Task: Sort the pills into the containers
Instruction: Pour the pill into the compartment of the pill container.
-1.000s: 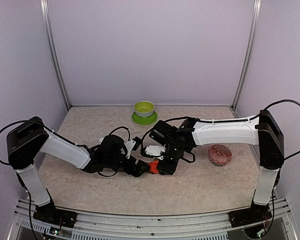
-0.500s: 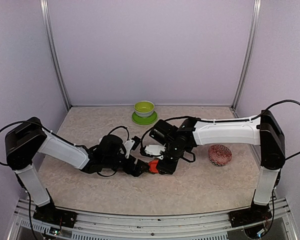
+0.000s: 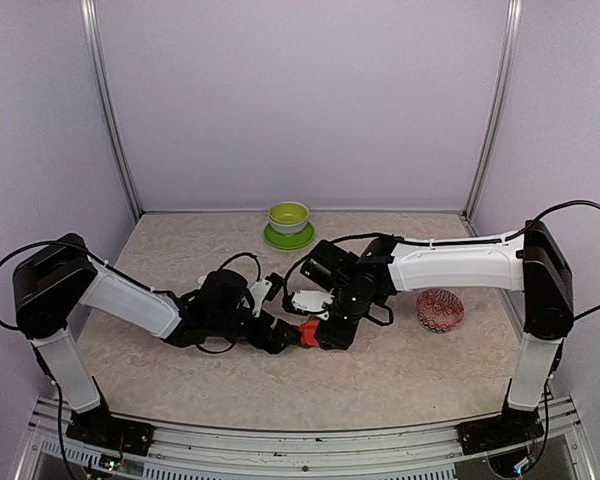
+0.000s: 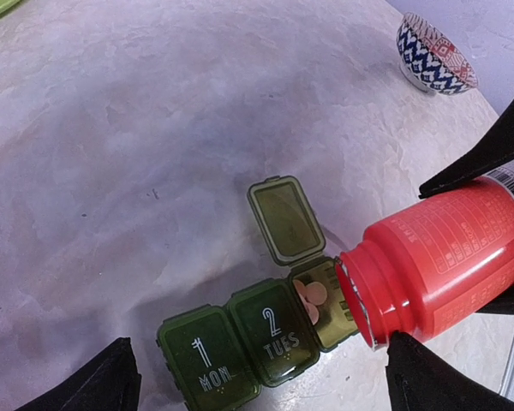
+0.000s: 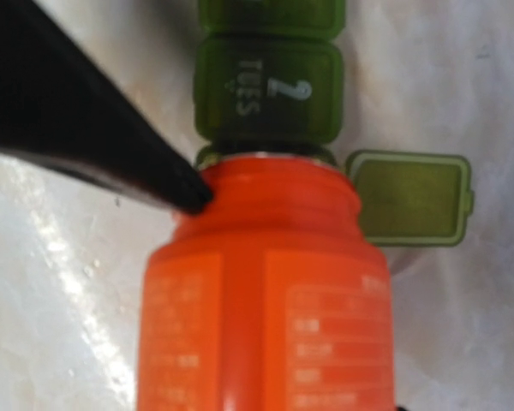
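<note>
The right gripper (image 3: 327,333) was closed tight on a red bottle (image 4: 445,248). One black finger (image 5: 77,111) pressed on the bottle's side near its neck. The bottle was tipped over on its side, with its open mouth right at the edge of the pill box (image 4: 240,342).

The pill box was a small dark green strip of three joined cups, lying flat on the table (image 4: 154,128). The cups marked "1 MON" and "2 TUES" had their lids shut. The third cup, at the 3 o'clock end in the left wrist view, was open. Its lid (image 4: 284,220) lay flipped back toward 12 o'clock. A few pale pink pills (image 4: 310,295) sat inside that cup, just beside the bottle's mouth.

The left gripper (image 3: 277,339) was spread wide and held nothing. The pill box lay between its two fingers, and neither one touched it.

From above, a red-and-white bowl (image 3: 440,310) stood at 3 o'clock from the grippers, well apart. A green bowl (image 3: 288,217) on a saucer stood at 12 o'clock, near the back wall.
</note>
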`<state>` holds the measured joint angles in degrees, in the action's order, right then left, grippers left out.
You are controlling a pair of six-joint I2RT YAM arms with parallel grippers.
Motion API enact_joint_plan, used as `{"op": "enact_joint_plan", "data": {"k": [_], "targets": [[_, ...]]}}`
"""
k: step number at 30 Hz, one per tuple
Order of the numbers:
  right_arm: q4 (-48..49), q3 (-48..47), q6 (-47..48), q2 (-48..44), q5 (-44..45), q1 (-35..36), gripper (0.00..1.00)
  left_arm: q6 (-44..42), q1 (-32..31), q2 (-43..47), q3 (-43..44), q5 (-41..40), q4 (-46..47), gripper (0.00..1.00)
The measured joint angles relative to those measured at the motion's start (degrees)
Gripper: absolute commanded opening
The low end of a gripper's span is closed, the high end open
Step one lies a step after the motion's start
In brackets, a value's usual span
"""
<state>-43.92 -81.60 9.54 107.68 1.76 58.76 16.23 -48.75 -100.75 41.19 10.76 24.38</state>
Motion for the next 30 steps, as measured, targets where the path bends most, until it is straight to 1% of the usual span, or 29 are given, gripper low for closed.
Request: {"op": "enact_joint_plan", "data": {"k": [15,24,30], "targets": [[0.0,0.6,-0.2,0.1,0.3,0.0,0.06,0.0,-0.2,-1.3,1.4,0.6,-1.3,0.97],[1.2,0.6,0.1,-0.3,-0.8,0.0,0.06,0.0,-0.1,1.1,-0.3,-0.4,-1.0,0.97],[1.7,1.0,0.0,-0.4,-0.6,0.0,0.06,0.0,-0.1,0.8,-0.3,-0.5,-0.9,0.97]]}}
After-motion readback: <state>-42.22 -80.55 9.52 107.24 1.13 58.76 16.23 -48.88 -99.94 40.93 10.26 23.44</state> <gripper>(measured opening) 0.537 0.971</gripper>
